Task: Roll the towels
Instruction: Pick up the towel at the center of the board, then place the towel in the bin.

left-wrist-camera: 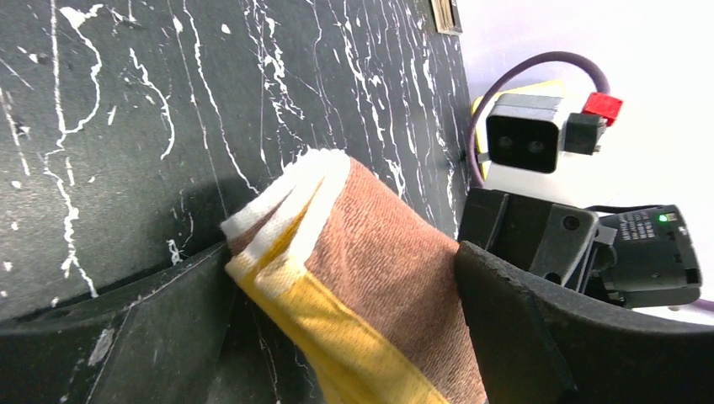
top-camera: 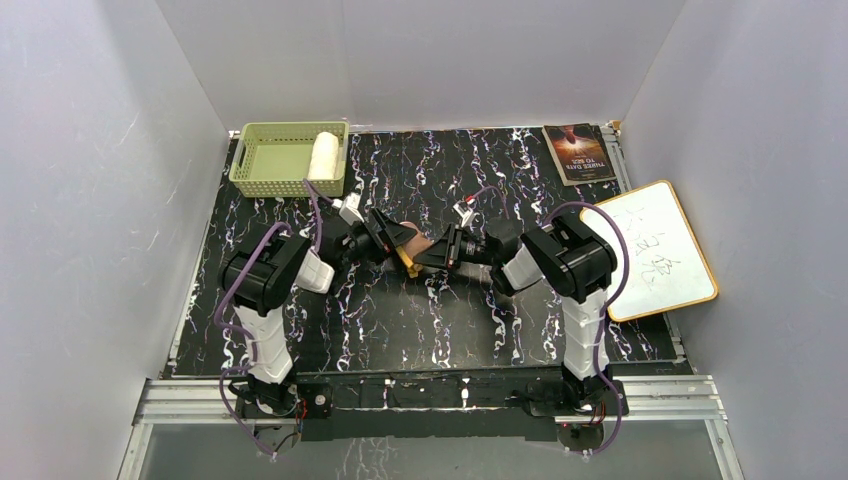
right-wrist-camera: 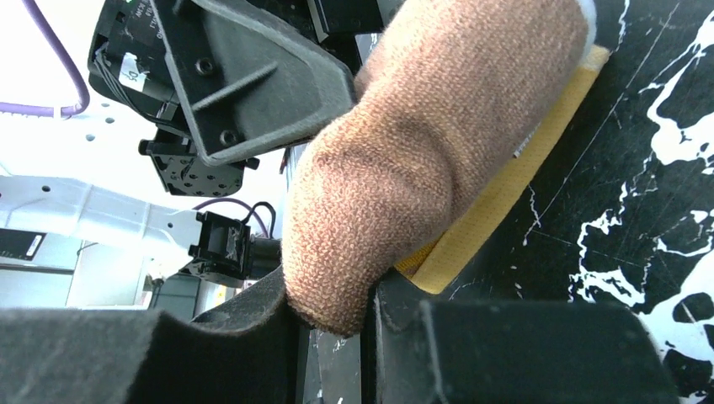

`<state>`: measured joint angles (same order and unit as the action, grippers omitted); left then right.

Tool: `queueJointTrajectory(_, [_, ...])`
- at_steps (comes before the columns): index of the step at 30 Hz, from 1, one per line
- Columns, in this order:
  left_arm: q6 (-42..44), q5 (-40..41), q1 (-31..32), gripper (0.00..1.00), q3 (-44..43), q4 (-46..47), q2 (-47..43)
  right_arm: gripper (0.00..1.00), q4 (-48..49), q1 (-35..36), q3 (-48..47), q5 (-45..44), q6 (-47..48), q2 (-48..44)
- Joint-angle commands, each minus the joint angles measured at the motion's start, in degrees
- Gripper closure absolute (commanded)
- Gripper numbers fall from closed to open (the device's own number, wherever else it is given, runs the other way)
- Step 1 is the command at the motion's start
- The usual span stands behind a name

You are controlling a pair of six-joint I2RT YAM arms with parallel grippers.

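Note:
The orange-yellow towel (top-camera: 417, 246), brown side out, lies partly rolled on the black marbled table between the two grippers. In the left wrist view the towel (left-wrist-camera: 370, 252) fills the gap between my left gripper's fingers and touches both, with its layered white and yellow edge at the left finger. My left gripper (top-camera: 392, 238) (left-wrist-camera: 345, 337) is open around it. My right gripper (top-camera: 434, 256) (right-wrist-camera: 337, 324) pinches the rounded brown end of the towel (right-wrist-camera: 404, 160) between nearly closed fingers. The cream-white towel (top-camera: 323, 155) lies rolled inside the pale green basket (top-camera: 270, 160).
The basket stands at the table's far left corner. A dark book (top-camera: 579, 152) lies at the far right. A whiteboard (top-camera: 655, 248) with a wooden frame rests over the right edge. Grey walls enclose three sides.

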<state>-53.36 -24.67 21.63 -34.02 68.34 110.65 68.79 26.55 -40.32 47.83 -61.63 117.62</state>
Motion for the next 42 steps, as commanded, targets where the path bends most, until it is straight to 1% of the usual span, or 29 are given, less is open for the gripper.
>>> queueJointTrajectory(1, [-3.6,-1.6,1.6,0.03,1.9,-8.2,4.3,0.89,7.2,0.7,0.0,2.4,-0.6,1.0])
queueJointTrajectory(2, [-4.9,-2.1,1.6,0.03,1.9,-6.9,4.8,0.89,7.1,0.8,0.0,2.5,-0.2,1.1])
queueJointTrajectory(5, [-8.1,-4.3,1.6,0.10,1.7,-3.7,5.9,0.89,7.0,1.0,0.4,2.7,0.4,1.5])
queueJointTrajectory(12, [-12.0,-6.9,1.6,0.33,2.5,0.3,5.6,0.89,6.5,1.2,0.4,3.0,1.4,2.3])
queueJointTrajectory(16, [-14.6,-7.6,1.5,0.46,3.4,6.1,5.8,0.88,5.9,1.1,0.4,3.2,1.9,2.4])
queueJointTrajectory(19, [-16.2,-6.6,1.2,0.86,4.6,8.5,5.3,0.87,4.9,1.1,0.4,3.3,2.7,1.8])
queueJointTrajectory(20, [-16.2,-6.3,1.0,0.92,4.8,8.5,4.8,0.85,4.3,1.1,0.5,3.3,3.4,1.3])
queueJointTrajectory(22, [-15.6,-5.6,0.6,0.91,5.1,7.3,3.5,0.80,2.7,1.1,0.5,3.3,4.5,0.5])
queueJointTrajectory(23, [-15.4,-5.0,0.4,0.91,5.4,6.8,2.4,0.75,1.7,1.1,0.5,3.3,5.4,-0.3])
queueJointTrajectory(24, [-15.0,-4.7,0.0,0.91,5.7,6.4,1.4,0.68,0.5,1.1,0.5,3.3,6.3,-1.1])
queueJointTrajectory(27, [-13.5,-4.9,-1.6,0.91,5.3,3.1,-1.9,0.42,-4.8,0.8,0.0,3.0,9.9,-4.4])
queueJointTrajectory(30, [-10.4,-6.5,-4.8,0.91,3.5,-3.5,-6.0,0.04,-10.4,-0.5,-0.2,2.5,12.5,-8.7])
queueJointTrajectory(31, [-8.9,-7.5,-6.2,0.91,2.4,-5.7,-7.3,0.02,-12.4,-1.1,-0.3,2.3,14.6,-10.2])
queueJointTrajectory(34, [-3.5,-14.6,-11.4,0.91,-3.0,-13.3,-9.3,0.02,-19.1,-2.9,-0.7,1.4,18.6,-15.4])
queueJointTrajectory(36, [0.9,-19.9,-14.9,0.92,-9.0,-20.5,-10.0,0.02,-24.7,-3.2,-1.3,0.3,22.1,-19.2])
queueJointTrajectory(38, [8.0,-23.9,-17.3,0.92,-16.4,-31.9,-10.6,0.02,-30.1,-3.2,-2.1,-0.6,25.0,-22.2])
queueJointTrajectory(40, [17.5,-25.6,-19.3,0.92,-26.1,-47.1,-10.6,0.02,-32.1,-3.2,-1.9,-0.4,25.9,-24.1])
queueJointTrajectory(41, [21.4,-26.0,-20.3,0.91,-31.5,-53.5,-10.1,0.02,-32.7,-3.2,-1.5,-0.2,26.1,-24.9])
queueJointTrajectory(42, [24.9,-27.4,-21.6,0.90,-38.8,-59.2,-8.5,0.02,-32.9,-3.2,-1.1,0.0,26.4,-25.4])
